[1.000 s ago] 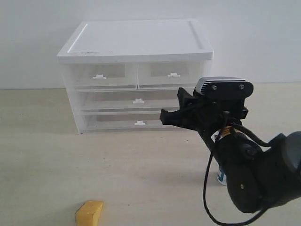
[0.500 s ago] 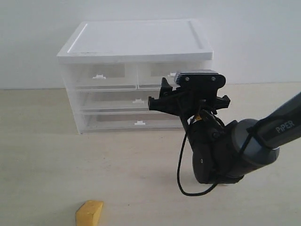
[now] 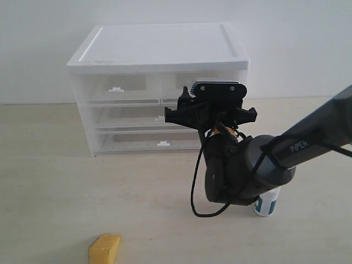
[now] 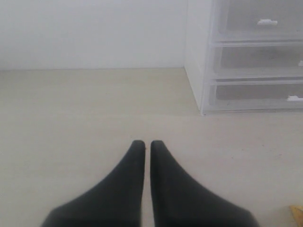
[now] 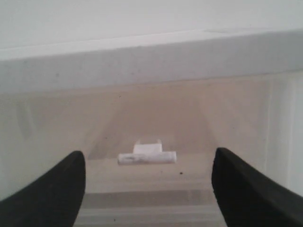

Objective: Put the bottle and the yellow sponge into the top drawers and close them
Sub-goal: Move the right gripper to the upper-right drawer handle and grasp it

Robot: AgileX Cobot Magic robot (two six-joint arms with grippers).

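Observation:
The white cabinet (image 3: 159, 47) holds two translucent top drawers, both shut. The left top drawer (image 3: 118, 88) shows fully. The right top drawer (image 3: 175, 82) is partly hidden by my right arm (image 3: 236, 165). In the right wrist view my right gripper (image 5: 149, 158) is open, close in front of that drawer, with its white tab handle (image 5: 147, 157) between the fingers and untouched. The bottle (image 3: 267, 204) stands on the table behind the right arm, half hidden. The yellow sponge (image 3: 104, 248) lies at the front left. My left gripper (image 4: 147, 143) is shut and empty, well above the table.
Two full-width drawers (image 3: 159, 118) sit below the top ones, both shut. In the left wrist view the cabinet (image 4: 246, 56) stands ahead to one side, and a corner of the sponge (image 4: 297, 210) shows at the frame's edge. A white wall lies behind.
My right arm has swung left and in toward the right top drawer, its jaws spreading wider. The bottle now shows behind it. The sponge and the left gripper have not moved.

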